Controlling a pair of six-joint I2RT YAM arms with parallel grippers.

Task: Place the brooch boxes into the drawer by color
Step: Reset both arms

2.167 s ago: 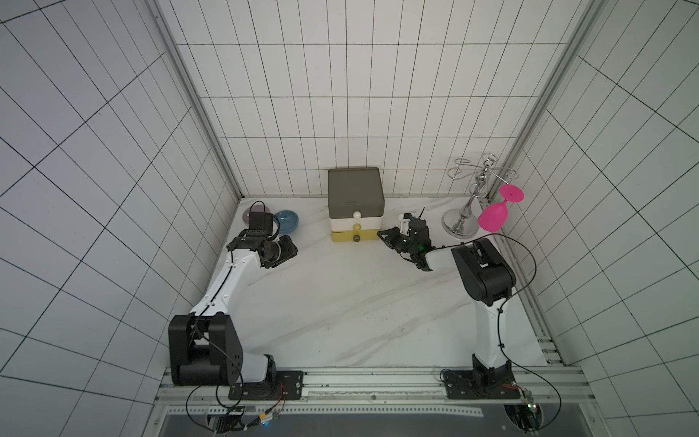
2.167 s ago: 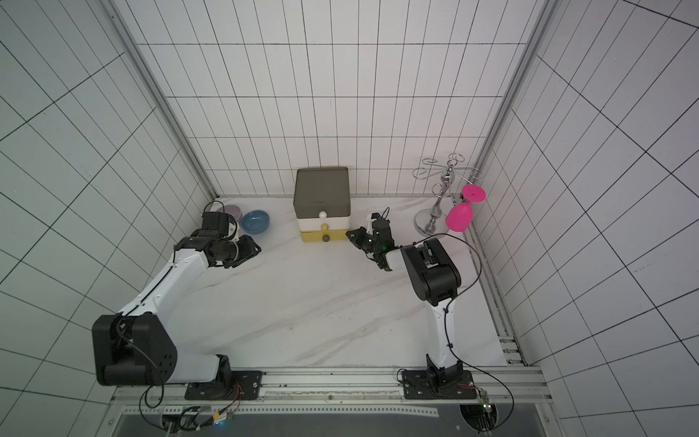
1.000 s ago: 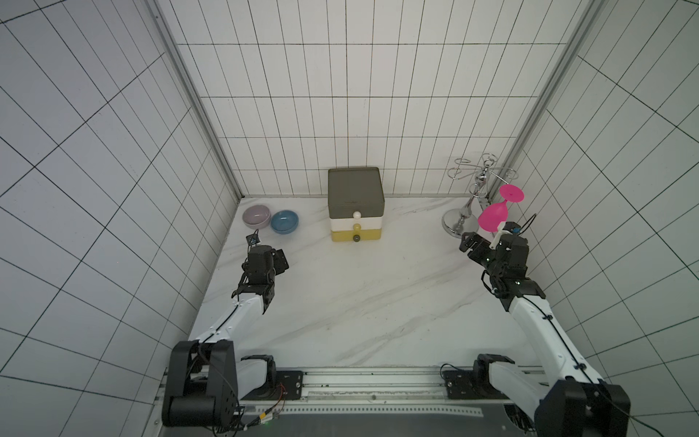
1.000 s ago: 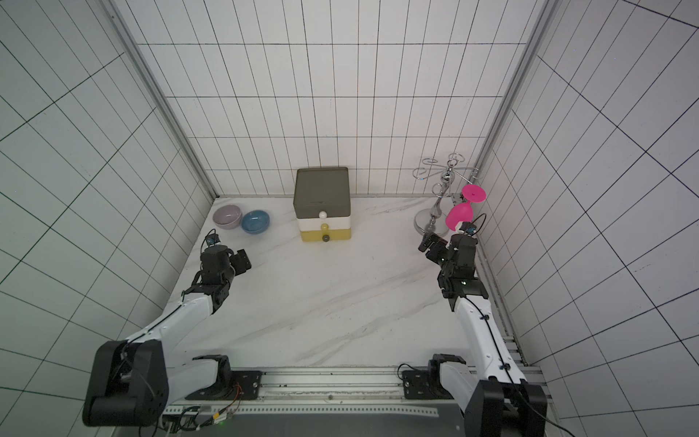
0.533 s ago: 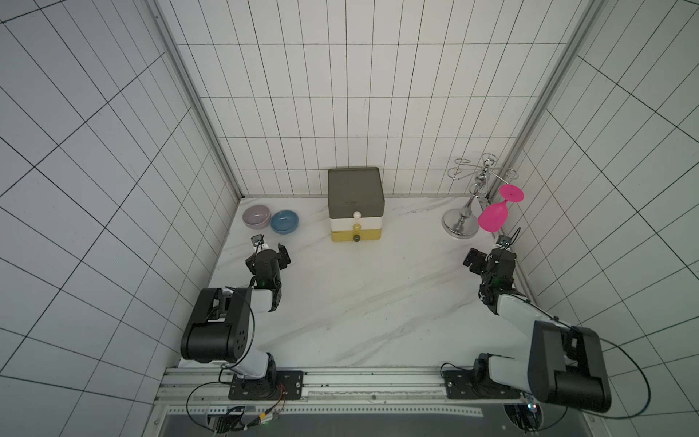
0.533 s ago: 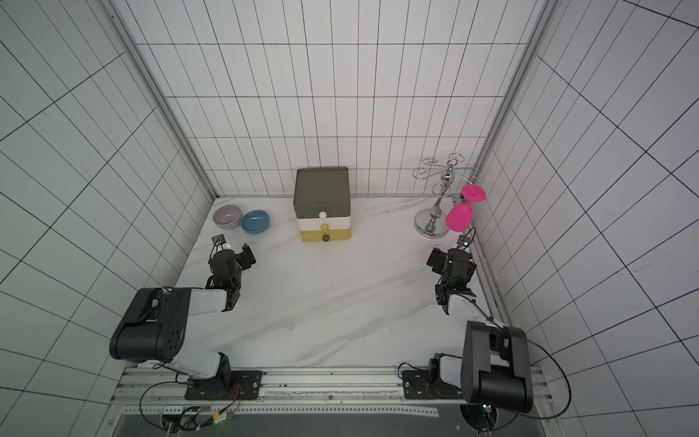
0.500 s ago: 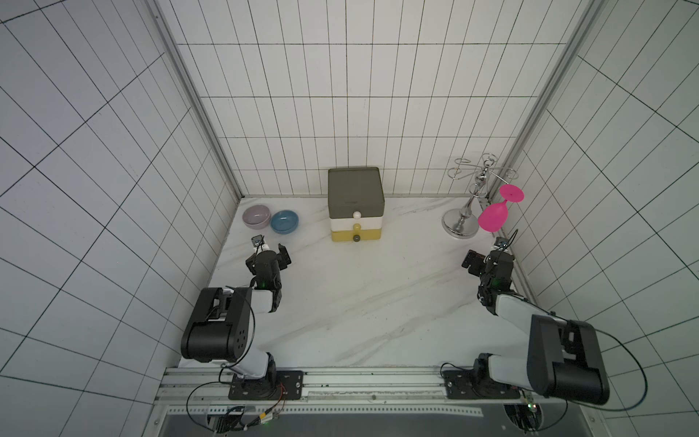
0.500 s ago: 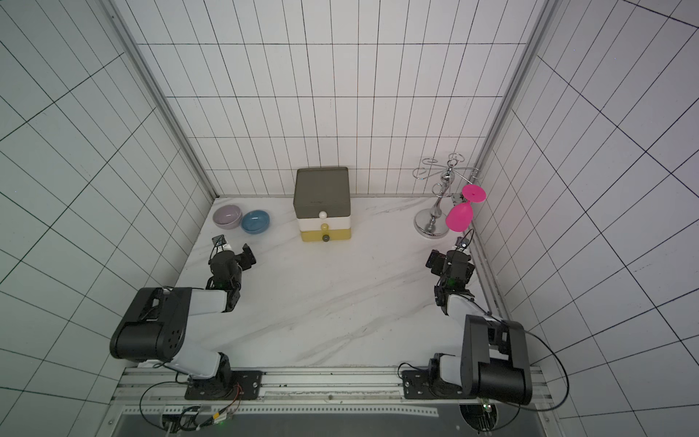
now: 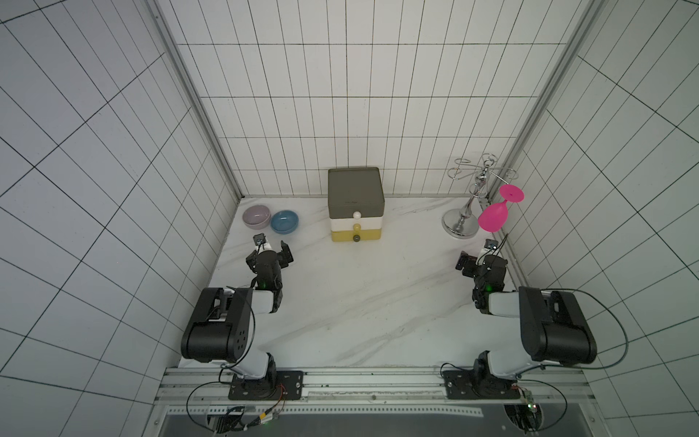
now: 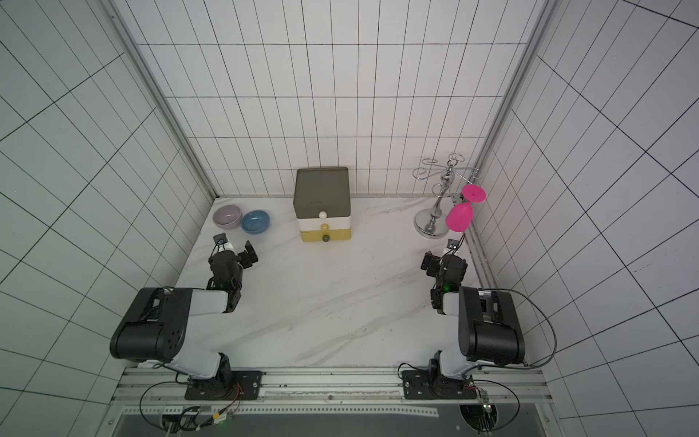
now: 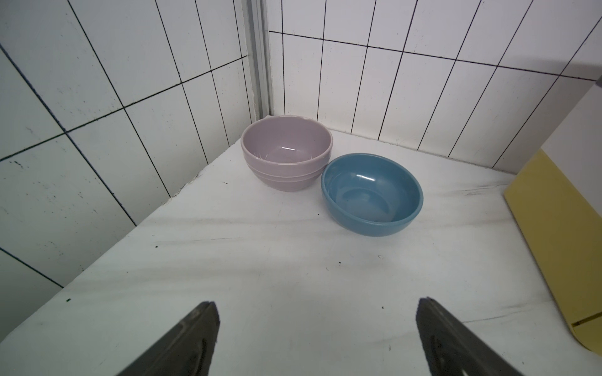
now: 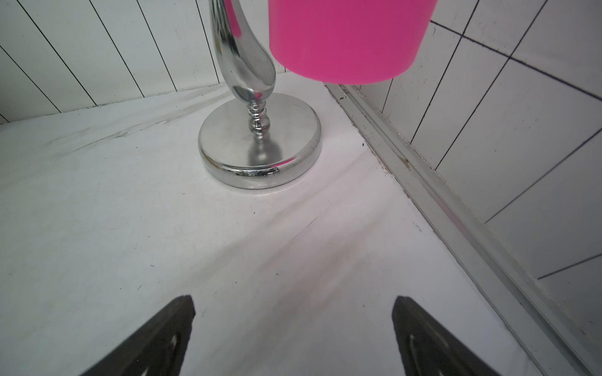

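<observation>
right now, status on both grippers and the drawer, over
Left gripper open, empty; right gripper open, empty. Drawer shut on all three tiers, no brooch boxes in view. Bowls and glass stand off to its sides.

drawer (image 9: 355,191), three tiers apparently shut, rear centre

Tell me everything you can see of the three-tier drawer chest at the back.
The drawer chest is a boxy stack, seemingly matte plastic: a dark olive-grey top tier, a white middle, a yellow bottom. Top to bottom they carry a white knob, a yellow knob and a dark grey knob. All three drawers look shut. It stands upright on the marble table, midway along its back edge, apart from the other objects.
</observation>
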